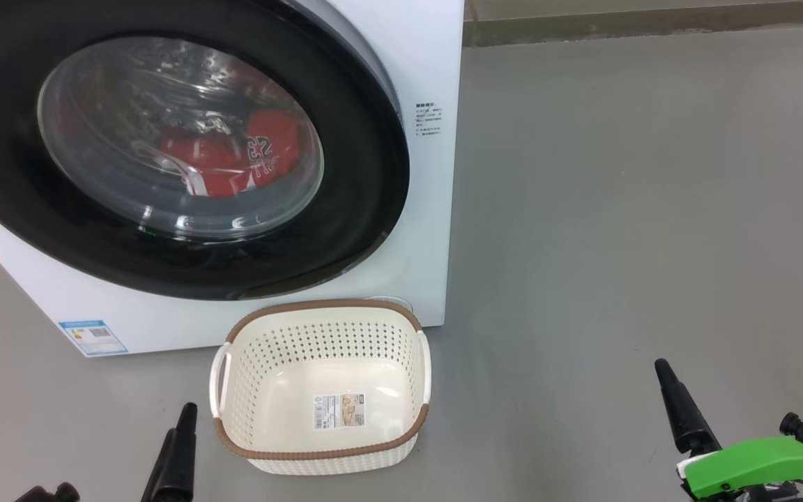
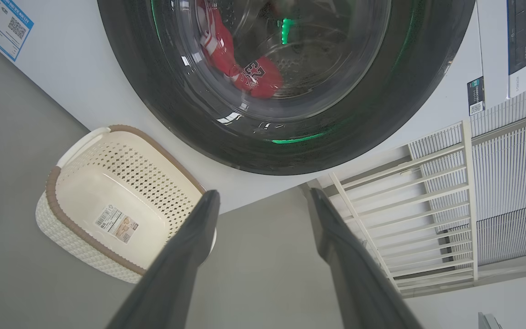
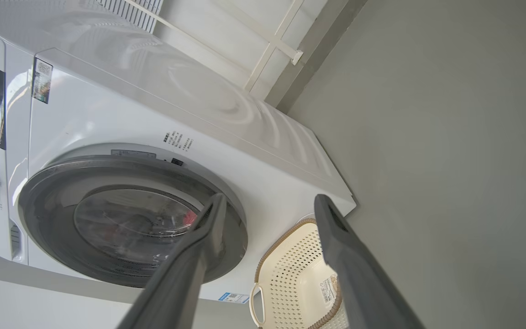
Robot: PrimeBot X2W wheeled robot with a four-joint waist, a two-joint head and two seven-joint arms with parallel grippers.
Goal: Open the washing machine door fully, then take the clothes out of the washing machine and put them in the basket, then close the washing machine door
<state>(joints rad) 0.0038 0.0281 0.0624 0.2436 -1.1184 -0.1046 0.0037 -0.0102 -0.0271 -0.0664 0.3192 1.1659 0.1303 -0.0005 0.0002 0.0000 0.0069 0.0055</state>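
A grey floor [image 1: 617, 209] is seen around the washing machine [image 1: 436, 63]. Its washing machine door [image 1: 363, 202] is shut, and the clothes [image 1: 234, 157] are kept behind its glass. The door is found ahead of and above both arms, well apart. The left jaws are judged nearer (the right jaws are off beyond the machine's side). Both pairs are spread and empty. The basket [image 1: 321, 308] is set between them, just beside the machine's front.
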